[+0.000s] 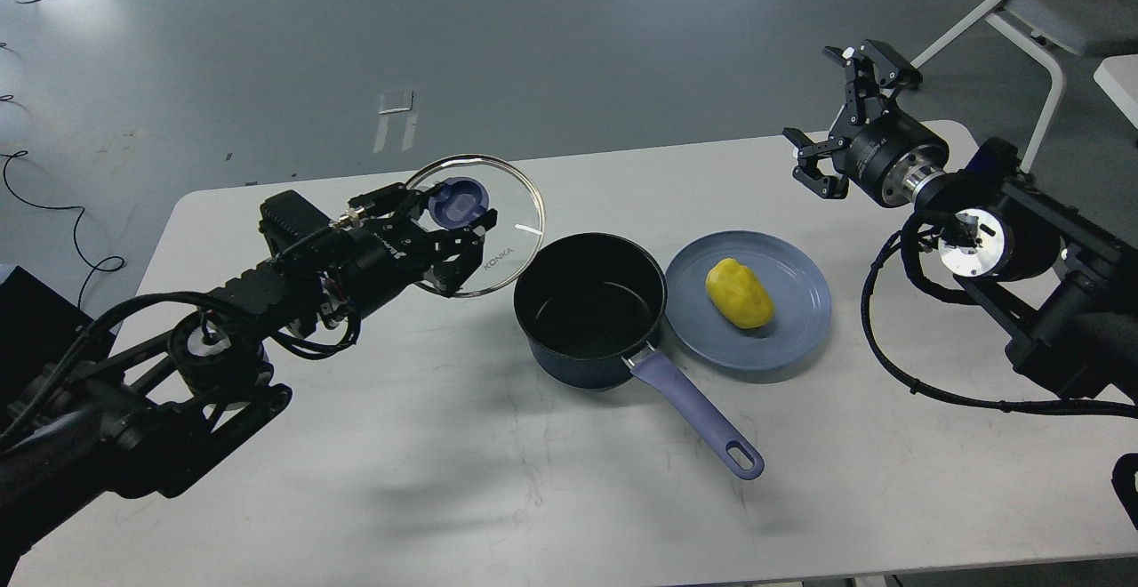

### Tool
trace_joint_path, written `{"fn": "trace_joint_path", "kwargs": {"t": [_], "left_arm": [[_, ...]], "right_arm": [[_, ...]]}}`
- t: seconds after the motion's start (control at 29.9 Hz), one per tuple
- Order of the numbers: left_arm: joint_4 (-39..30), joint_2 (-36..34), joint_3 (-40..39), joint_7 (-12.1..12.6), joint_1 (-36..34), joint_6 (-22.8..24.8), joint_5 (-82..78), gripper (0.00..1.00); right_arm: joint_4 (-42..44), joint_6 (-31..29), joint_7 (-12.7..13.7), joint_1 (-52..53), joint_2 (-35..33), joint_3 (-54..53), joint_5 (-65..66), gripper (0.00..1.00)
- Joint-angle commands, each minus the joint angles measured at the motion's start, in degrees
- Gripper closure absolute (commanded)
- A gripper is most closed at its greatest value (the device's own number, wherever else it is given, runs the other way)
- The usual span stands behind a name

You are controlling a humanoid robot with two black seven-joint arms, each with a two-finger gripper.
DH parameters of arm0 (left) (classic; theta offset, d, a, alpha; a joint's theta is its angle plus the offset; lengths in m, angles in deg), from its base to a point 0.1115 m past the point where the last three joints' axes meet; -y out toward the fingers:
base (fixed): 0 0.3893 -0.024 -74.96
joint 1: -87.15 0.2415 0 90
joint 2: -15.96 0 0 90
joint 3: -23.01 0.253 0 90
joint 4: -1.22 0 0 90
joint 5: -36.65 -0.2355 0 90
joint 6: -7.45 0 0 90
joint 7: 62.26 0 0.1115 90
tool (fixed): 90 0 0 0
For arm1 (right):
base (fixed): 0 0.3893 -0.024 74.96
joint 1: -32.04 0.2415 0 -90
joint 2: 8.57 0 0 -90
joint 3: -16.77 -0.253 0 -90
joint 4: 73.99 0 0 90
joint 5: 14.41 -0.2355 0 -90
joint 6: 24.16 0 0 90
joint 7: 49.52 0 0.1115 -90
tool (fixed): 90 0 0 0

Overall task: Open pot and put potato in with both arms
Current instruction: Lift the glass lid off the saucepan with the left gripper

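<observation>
A dark blue pot (590, 309) with a purple handle stands open in the middle of the white table (356, 445). Its inside is empty. My left gripper (453, 222) is shut on the blue knob of the glass lid (502, 240) and holds the lid in the air, to the left of the pot. A yellow potato (739, 293) lies on a blue plate (791, 329) just right of the pot. My right gripper (834, 116) is open and empty, raised above the table's far right corner, well away from the potato.
The pot's handle (698, 414) points toward the table's front right. A white chair frame (1022, 27) stands behind the table at the far right. Cables lie on the grey floor at the far left.
</observation>
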Motion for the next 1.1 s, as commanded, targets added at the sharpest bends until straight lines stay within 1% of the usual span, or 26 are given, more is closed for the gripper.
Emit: {"fn": "trace_joint_path", "kwargs": {"t": [0.0, 0.1, 0.17, 0.27, 0.4, 0.53, 0.77, 0.87, 0.94, 1.07], "left_arm": [[0.0, -4.2, 0.5, -0.4, 0.9, -0.2, 2.8, 0.61], [0.5, -6.5, 0.6, -1.0, 3.6, -1.4, 3.7, 0.61], [0.6, -6.8, 0.6, -1.3, 5.4, -1.9, 4.3, 0.61], [1.0, -6.3, 0.6, -1.3, 7.4, -2.1, 5.4, 0.61], [2.7, -5.2, 0.5, -1.3, 10.2, -4.5, 6.7, 0.61], [4.1, -2.3, 0.6, -1.3, 10.5, -4.8, 7.3, 0.61], [10.6, 1.7, 0.6, -1.3, 12.0, -5.1, 7.4, 0.6], [12.8, 2.3, 0.6, -1.8, 13.0, -7.0, 7.3, 0.6], [13.6, 2.4, 0.8, -2.0, 13.4, -7.1, 7.4, 0.59], [15.4, 2.6, 3.3, -2.7, 13.4, -9.0, 9.1, 0.56]], "right_arm": [[0.0, 0.0, 0.0, -0.1, 0.2, 0.1, 0.0, 0.0], [0.1, 0.0, 0.0, -0.1, 0.3, 0.2, 0.0, 0.0], [0.1, 0.1, 0.0, -0.1, 0.5, 0.4, 0.1, 0.0], [0.0, 0.1, 0.0, 0.0, 0.5, 0.6, 0.1, 0.0], [0.1, 0.1, 0.0, 0.1, 0.4, 0.8, 0.1, 0.0], [0.0, 0.1, 0.0, -0.1, 0.1, 0.8, 0.1, 0.0], [-0.1, 0.1, 0.0, -0.2, -0.2, 0.7, 0.1, 0.0], [-0.1, 0.1, 0.0, -0.2, -0.4, 0.6, 0.1, 0.0], [-0.1, 0.1, 0.0, -0.2, -0.4, 0.6, 0.1, 0.0], [-0.1, 0.1, 0.0, -0.2, -0.2, 0.7, 0.1, 0.0]]}}
